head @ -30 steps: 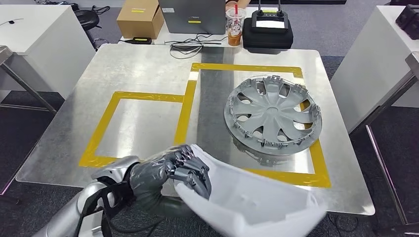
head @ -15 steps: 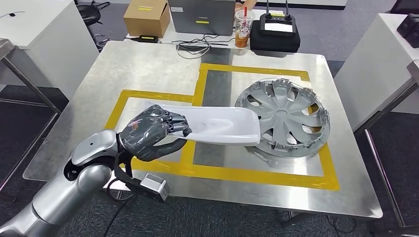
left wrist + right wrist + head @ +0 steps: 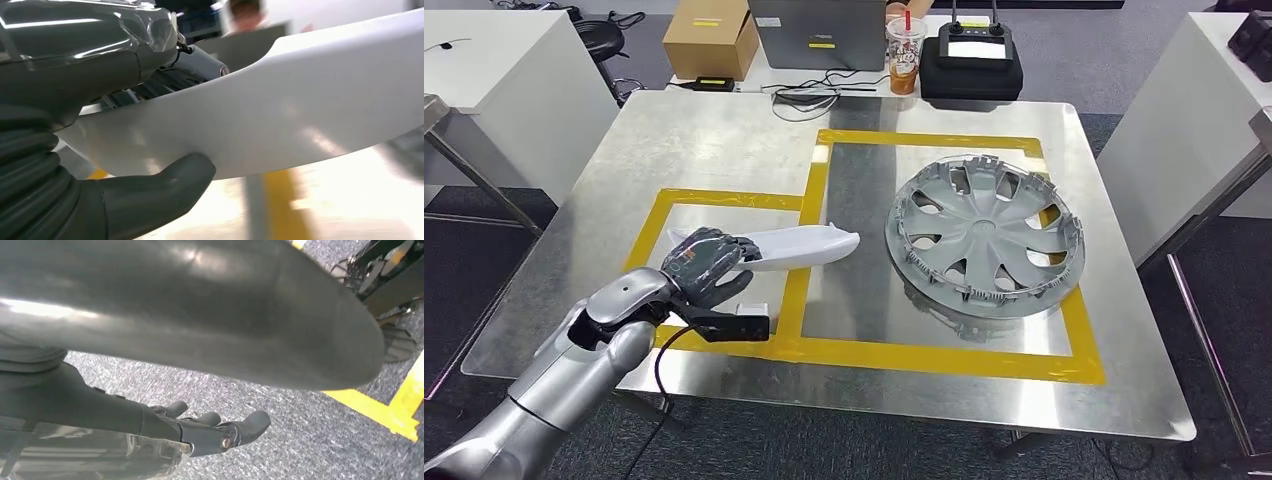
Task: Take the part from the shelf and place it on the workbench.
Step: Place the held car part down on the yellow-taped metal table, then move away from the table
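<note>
Head view: the left hand (image 3: 709,263), left of the frame's centre, grips one end of the white part (image 3: 799,246), fingers on top and thumb beneath. The part reaches rightward over the workbench (image 3: 724,140), crossing the yellow tape (image 3: 796,262) between the two marked boxes. It looks low over the metal; whether it touches cannot be told. The grey wheel cover (image 3: 984,235) lies well apart, in the larger box at right. So the fetching seems done; what is left is to set the part down and let go. Half a second ago the part was held higher and reached the wheel cover's edge; now it sits lower and nearer the left box, its tip short of the cover.

Left wrist view: the thumb (image 3: 165,185) presses the part's underside and darker fingers (image 3: 200,62) clamp it from the other side.

Right wrist view: the right hand (image 3: 220,430) hangs over grey carpet, fingers held open, holding nothing.
</note>
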